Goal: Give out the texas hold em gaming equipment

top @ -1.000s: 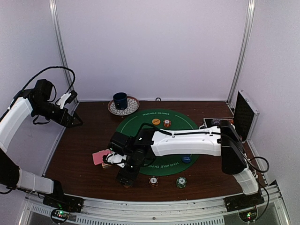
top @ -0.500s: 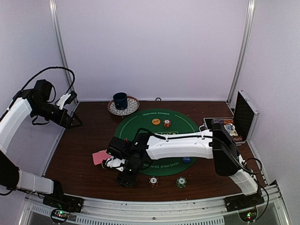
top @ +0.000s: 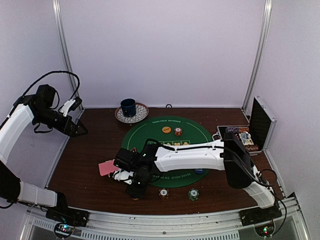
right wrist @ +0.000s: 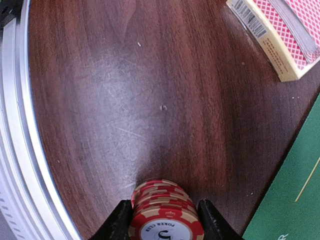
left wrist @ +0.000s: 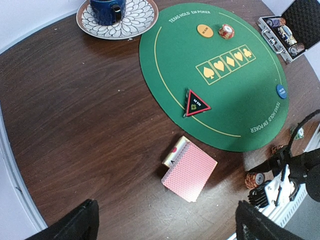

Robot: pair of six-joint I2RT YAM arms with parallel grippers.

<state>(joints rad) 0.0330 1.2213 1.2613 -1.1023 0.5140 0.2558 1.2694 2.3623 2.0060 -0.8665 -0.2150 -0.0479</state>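
Red poker chips (right wrist: 165,212) stand stacked on the table (right wrist: 100,100). Pink-backed playing cards (left wrist: 189,171) lie in a flat pile nearby — just off the green mat (left wrist: 240,110). A red-edged black triangle marker (left wrist: 196,103) lies inside the mat's edge.

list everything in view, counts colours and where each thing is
mat: 1, green, table centre
card deck: 1, pink-backed, left of mat
triangle marker: 1, black, red-edged, mat's edge by deck
discs: 2, yellow and blue, on mat
chip stacks: 4; orange-red on mat; red, orange, green near front edge
cup: 1, blue, on saucer, far left
case: 1, black, open, right
left gripper: open, raised left
right gripper: closed on red stack
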